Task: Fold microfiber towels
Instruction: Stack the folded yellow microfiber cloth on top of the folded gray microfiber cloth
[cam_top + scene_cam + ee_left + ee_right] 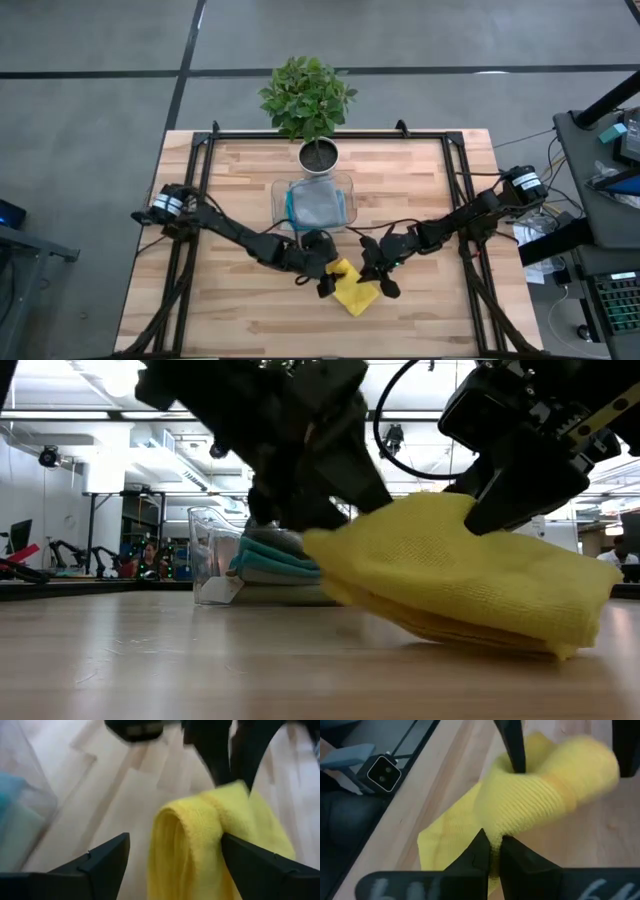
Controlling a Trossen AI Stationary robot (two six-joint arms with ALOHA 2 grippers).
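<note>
The yellow towel is held up, mostly off the wooden table, on the near side of the clear plastic tray, well apart from it, and it is the only cloth out of the tray. It is doubled over on itself, with a rounded fold standing up and layered edges showing along its lower side, so I judge the fold is partly made but not yet flattened or squared.

Both grippers are down at this towel. The left gripper stands at the towel's left edge with its fingers spread wide on either side of the raised fold, touching nothing that I can make out; it looks like the approach to a grasp. The right gripper is at the towel's right edge, its fingers pressed together and pinching a bit of yellow cloth between the tips. Both arms reach inward from the table's left and right sides, elbows bent low over the wood.

In the tray itself lies a stack of folded cloths: a grey towel on top, teal edges beneath it. How many are stacked there cannot be counted, so the share left is uncertain. Beyond the tray stands a potted plant.
</note>
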